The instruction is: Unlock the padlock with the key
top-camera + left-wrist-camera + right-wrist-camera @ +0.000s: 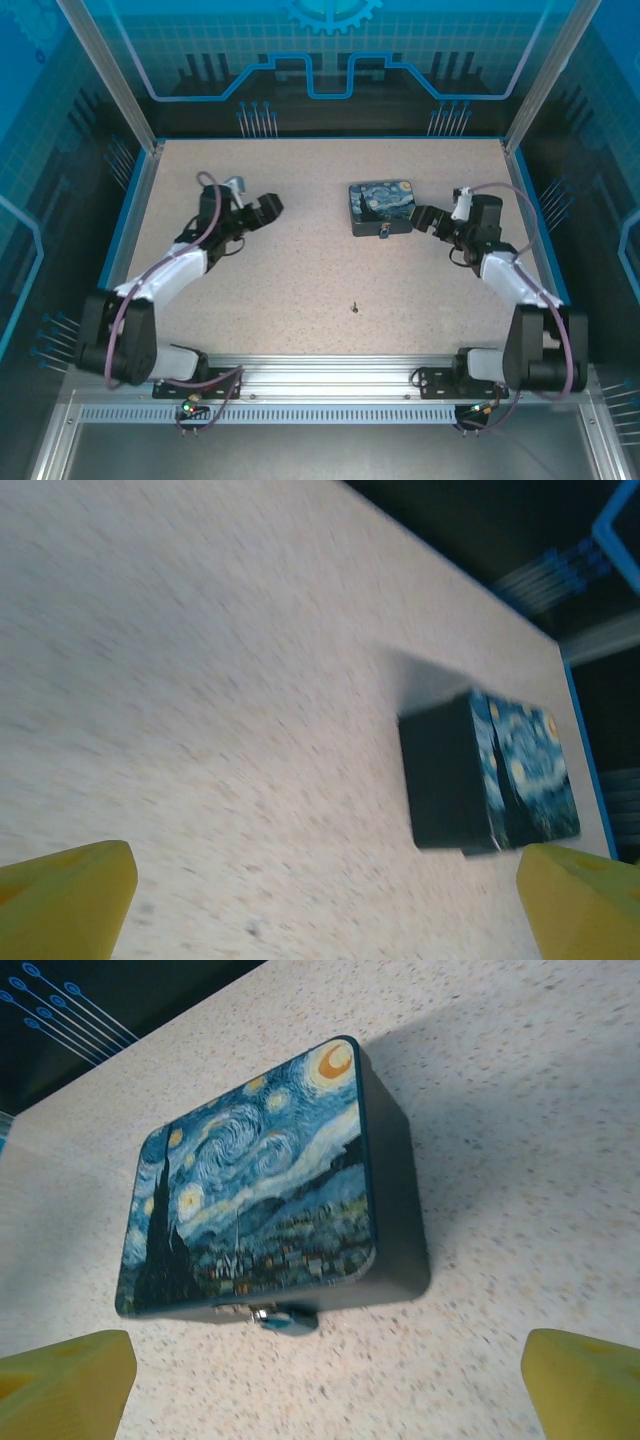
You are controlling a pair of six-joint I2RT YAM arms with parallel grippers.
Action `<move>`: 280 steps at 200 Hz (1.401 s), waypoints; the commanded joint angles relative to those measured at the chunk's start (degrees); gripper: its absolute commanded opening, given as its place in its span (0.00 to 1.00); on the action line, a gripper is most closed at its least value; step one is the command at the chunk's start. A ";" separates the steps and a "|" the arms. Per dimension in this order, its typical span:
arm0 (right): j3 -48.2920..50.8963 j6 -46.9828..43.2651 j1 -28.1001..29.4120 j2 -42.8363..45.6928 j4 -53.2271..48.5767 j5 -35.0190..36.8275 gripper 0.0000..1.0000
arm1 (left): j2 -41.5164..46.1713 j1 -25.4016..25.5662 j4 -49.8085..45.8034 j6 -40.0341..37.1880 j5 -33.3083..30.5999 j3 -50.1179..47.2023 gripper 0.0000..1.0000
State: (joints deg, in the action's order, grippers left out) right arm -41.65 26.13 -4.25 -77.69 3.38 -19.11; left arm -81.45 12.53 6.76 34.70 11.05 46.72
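Tabletop: pale speckled composite, matte and grainy, with a blue rim.

Tin box: rectangular with rounded corners, lying flat right of centre toward the far side. From the right wrist camera the tin box has a glossy lid printed with blue and yellow swirls, a crescent moon and a dark spire. Its side walls are plain dark metal. The left wrist camera catches it blurred, side wall facing the lens.

Padlock: a small rounded blue-teal body against the middle of the tin's near wall, at the clasp, just above the table. The shackle is too small to make out. From above, the padlock is a dark speck at that same edge.

Key: a thin dark sliver lying alone on the bare table, near centre, well apart from the tin and from both arms.

Left gripper: over the table left of the tin, well apart from it. Through its own camera, the left gripper has blunt yellow fingertips spread wide with nothing between them.

Right gripper: just beside the tin's right end, pointing at it. In the right wrist view, the right gripper has its yellow fingertips wide apart and empty, apart from the tin.
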 commanded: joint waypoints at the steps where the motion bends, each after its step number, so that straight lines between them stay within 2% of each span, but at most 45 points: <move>1: -5.31 3.57 -1.56 -7.47 3.53 -7.27 1.00 | -6.42 3.79 0.53 3.59 6.43 6.29 0.99; 38: -15.14 3.93 -1.46 -20.45 2.59 -9.09 0.95 | -19.56 8.00 2.02 5.67 10.58 16.95 0.99; 70: -20.39 4.16 -0.52 -27.48 2.35 -10.73 0.93 | -29.30 10.26 0.26 5.85 12.60 27.29 0.99; 111: -24.88 3.19 0.61 -31.98 -0.31 -11.22 0.89 | -38.12 12.97 -1.86 6.75 14.11 36.97 0.99; 156: -25.50 2.46 2.37 -32.64 -1.68 -14.24 0.88 | -44.83 14.40 -2.87 7.42 18.02 44.04 0.99; 216: -22.18 2.24 6.53 -28.47 -3.29 -16.22 0.84 | -43.56 14.49 -4.52 5.03 17.91 43.72 0.99; 280: -14.66 3.18 15.55 -20.27 -3.98 -13.56 0.84 | -32.73 13.10 -2.91 3.52 14.21 30.57 0.99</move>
State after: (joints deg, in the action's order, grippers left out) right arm -58.39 28.73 5.67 -101.60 0.19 -29.08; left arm -120.27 25.06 2.70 39.33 23.79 81.95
